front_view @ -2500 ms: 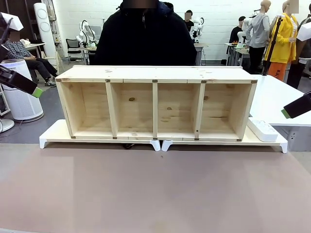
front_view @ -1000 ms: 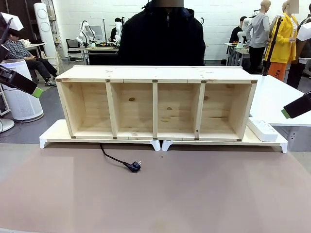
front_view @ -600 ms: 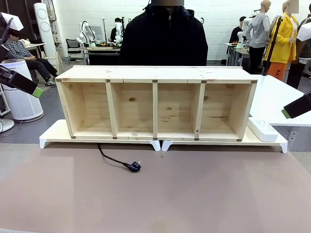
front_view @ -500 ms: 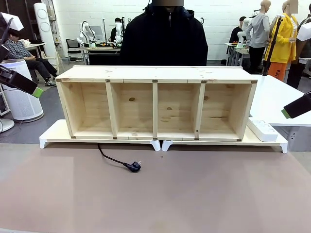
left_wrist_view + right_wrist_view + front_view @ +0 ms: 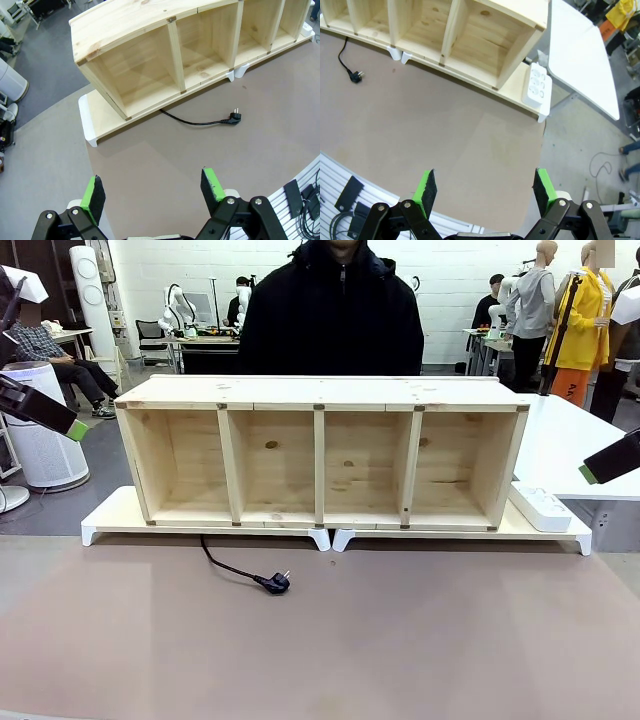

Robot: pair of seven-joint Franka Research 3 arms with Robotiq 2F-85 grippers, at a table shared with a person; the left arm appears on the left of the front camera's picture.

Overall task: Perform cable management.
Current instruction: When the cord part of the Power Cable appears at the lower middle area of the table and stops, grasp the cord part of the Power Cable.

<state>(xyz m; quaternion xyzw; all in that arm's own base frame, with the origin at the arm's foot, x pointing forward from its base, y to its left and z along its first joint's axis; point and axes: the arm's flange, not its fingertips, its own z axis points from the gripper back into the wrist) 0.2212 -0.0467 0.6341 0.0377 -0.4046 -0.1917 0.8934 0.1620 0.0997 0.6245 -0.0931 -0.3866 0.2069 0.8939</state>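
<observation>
A long pale pine shelf unit with four open compartments [image 5: 320, 392] is set across the brown table top [image 5: 330, 640], raised on two flat white stands [image 5: 105, 522]. The cable [image 5: 228, 566], a long thin black cord, is seen coming out from under the shelf's front edge, below its leftmost compartment on the robot's side. It is laid on the table just in front of the shelf. Its small black two-pin plug [image 5: 275, 583] is turned away from the shelf's left end, pins toward the robot's right. The left gripper [image 5: 152, 189] is held above the table before the shelf's left end, jaws spread wide with nothing between the green pads [image 5: 94, 194]. The right gripper [image 5: 485, 186] is held likewise off the shelf's right end (fully parted, nothing gripped). A white multi-socket power strip [image 5: 541, 507] is laid on the stand just beside the shelf's right wall. A person in a dark jacket [image 5: 335, 320] is stood behind the shelf.
</observation>
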